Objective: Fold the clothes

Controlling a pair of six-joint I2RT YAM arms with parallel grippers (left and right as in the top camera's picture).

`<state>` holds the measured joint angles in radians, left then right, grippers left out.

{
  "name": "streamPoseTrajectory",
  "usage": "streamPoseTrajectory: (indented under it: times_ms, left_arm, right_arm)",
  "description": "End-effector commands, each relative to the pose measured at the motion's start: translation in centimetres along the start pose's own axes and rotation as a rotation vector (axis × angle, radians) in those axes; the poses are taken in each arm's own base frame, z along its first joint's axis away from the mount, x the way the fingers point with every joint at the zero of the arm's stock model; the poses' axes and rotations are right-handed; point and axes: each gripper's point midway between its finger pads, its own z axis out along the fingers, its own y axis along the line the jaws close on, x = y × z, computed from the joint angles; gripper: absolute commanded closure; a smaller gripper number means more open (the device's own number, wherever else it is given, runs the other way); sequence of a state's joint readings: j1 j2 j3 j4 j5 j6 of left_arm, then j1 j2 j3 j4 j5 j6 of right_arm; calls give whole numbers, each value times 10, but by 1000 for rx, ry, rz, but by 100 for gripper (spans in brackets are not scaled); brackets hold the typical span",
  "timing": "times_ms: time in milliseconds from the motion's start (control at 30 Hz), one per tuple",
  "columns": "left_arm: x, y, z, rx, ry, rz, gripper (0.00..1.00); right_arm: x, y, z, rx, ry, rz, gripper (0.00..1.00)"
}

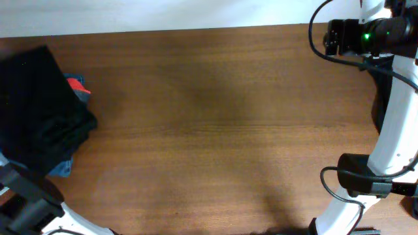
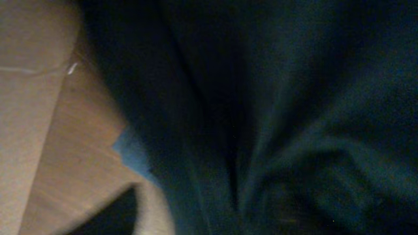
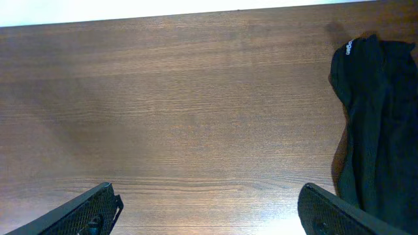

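Observation:
A pile of clothes lies at the table's left edge. A black garment (image 1: 39, 111) is on top, with a red piece (image 1: 77, 83) and a blue piece (image 1: 62, 170) showing under it. The left arm (image 1: 26, 205) comes in from the bottom left and its gripper is hidden by the black cloth. The left wrist view is filled with dark cloth (image 2: 281, 111) pressed close, with a bit of blue cloth (image 2: 130, 153) at its edge, and one blurred finger shows at the bottom left. My right gripper (image 3: 208, 192) is open and empty over bare wood, high at the far right (image 1: 330, 38). Another black garment (image 3: 379, 124) shows at that view's right edge.
The brown wooden table (image 1: 215, 130) stretches between the pile and the right arm. The right arm's white base (image 1: 366, 183) stands at the front right edge, with black cables around it. A white wall runs behind the table's far edge.

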<state>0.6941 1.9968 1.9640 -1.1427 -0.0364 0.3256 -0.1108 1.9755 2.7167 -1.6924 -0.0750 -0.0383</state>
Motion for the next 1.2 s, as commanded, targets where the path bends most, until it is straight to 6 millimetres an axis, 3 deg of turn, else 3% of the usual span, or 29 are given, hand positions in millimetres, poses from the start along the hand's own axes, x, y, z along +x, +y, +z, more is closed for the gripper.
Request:
streamPoseTrajectory:
  times_ms: [0,100,167,267,400,433,467,500,533,567,600,733,833,1033,1100,1167]
  left_arm:
    - [0,28,-6,-96,1,-80,1]
    - [6,44,-9,-196,23,-169,1]
    - [1,33,-8,-130,-1,-204,1]
    - [-16,-10,-14,119,-80,-187,1]
    - [-40,-83,-39,457,-191,-66,1]
    - [-41,-92,-40,471,-187,-51,2]
    - [-40,-99,-40,474,-180,-29,7]
    - [-38,-108,-39,476,-169,8,32]
    - [-34,-116,-38,465,-145,40,60]
    - [-30,-119,-34,440,-120,54,80]
    - [-28,-122,-30,417,-102,68,85]
    - [-12,-134,-3,376,-2,97,96]
    - [31,-140,26,410,179,69,100]
    - [93,-116,79,375,373,-86,99]
    - [107,-110,90,387,407,-145,100]
    - [104,-114,89,442,388,-173,99]
  right_arm:
    - [4,-2,2,5,17,-3,7]
    - [7,-2,7,4,38,-1,7]
    - [8,-2,10,4,47,-1,7]
    - [7,-2,11,5,46,-1,7]
    - [7,-2,11,5,46,-1,7]
    - [7,-2,12,5,46,-1,7]
    - [7,-2,12,4,47,-1,7]
    - [7,-2,12,4,47,-1,7]
    - [8,-2,12,4,47,-1,7]
    - [8,-2,12,4,49,-1,7]
    - [8,-2,12,4,49,-1,7]
    - [8,-2,12,4,50,-1,7]
    - [9,-2,11,4,53,0,7]
    - [9,-2,11,3,53,0,7]
    - [9,-2,11,4,54,0,7]
    - [9,-2,11,4,53,0,7]
